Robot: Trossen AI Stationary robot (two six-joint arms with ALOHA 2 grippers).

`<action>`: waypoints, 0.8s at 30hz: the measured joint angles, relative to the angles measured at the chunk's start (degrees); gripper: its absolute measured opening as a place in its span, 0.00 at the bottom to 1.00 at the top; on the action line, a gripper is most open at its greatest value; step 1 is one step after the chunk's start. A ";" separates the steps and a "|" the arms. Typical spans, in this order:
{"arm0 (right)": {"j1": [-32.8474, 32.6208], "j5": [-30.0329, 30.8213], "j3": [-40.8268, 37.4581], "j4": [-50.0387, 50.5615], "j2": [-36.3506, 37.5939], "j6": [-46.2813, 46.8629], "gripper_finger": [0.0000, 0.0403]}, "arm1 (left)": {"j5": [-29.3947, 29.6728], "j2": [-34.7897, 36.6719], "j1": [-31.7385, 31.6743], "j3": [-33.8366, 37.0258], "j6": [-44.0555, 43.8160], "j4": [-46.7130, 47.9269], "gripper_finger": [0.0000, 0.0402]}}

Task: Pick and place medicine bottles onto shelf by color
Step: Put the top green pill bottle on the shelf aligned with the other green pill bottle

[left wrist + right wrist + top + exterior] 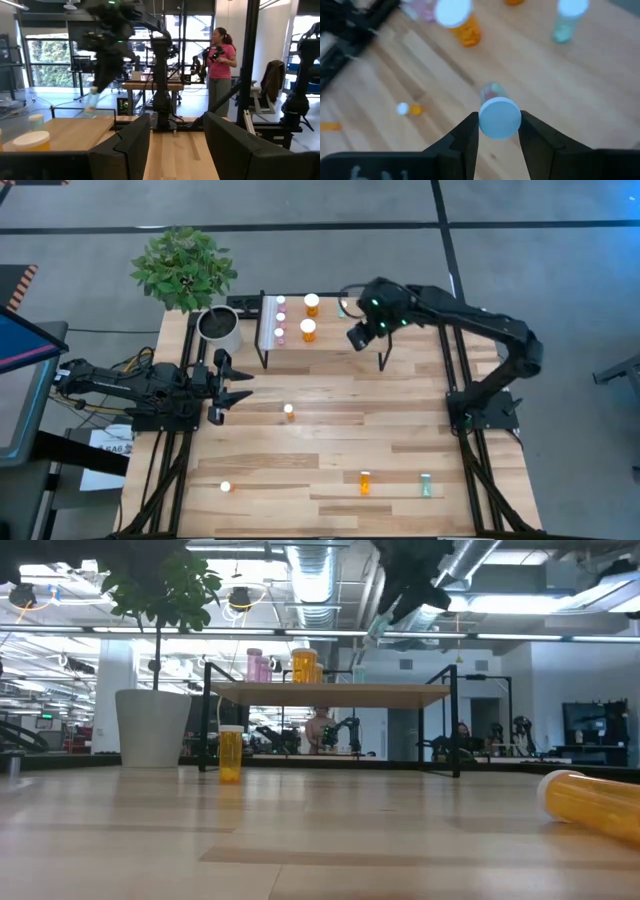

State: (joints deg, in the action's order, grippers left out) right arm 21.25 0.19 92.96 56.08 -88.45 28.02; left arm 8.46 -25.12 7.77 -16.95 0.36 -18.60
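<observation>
- Green bottle (pixel 500 117) hangs cap-up in the right gripper (pixel 499 131), whose fingers pinch it just under the white cap. It is in the air above the shelf (pixel 335 350), toward the shelf's right part.
- The grip is high and narrow. If the fingers part before the base meets the wood, the bottle would likely drop, tip and roll off the edge.
- Another green one (pixel 567 20) stands close ahead on the shelf, with an orange bottle (pixel 462 22) nearby. Coming down too near either could knock it over.
- Setting down off-colour is the other risk: the spot should be beside the green one, not the orange or pink (pixel 280 318) group.
- The bottle looks slightly tilted in the left wrist view, so it may land on its rim and topple on release.
- The left gripper (pixel 232 387) waits with jaws apart and empty at the table's (pixel 400 430) left side, well clear, so a clash looks unlikely.
</observation>
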 joint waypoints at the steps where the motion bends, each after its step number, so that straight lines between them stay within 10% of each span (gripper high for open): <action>1: 0.61 0.00 2.14 1.51 -1.54 -1.03 0.36 | -0.29 0.00 0.01 0.00 0.01 -0.03 0.43; 24: 6.42 1.40 32.84 23.20 -27.24 -18.20 0.37 | -0.62 0.00 0.00 0.00 -0.02 0.25 0.43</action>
State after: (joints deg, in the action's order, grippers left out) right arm 27.68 1.58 125.80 79.29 -115.69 9.82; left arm 7.84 -25.12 7.77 -16.95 0.34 -18.35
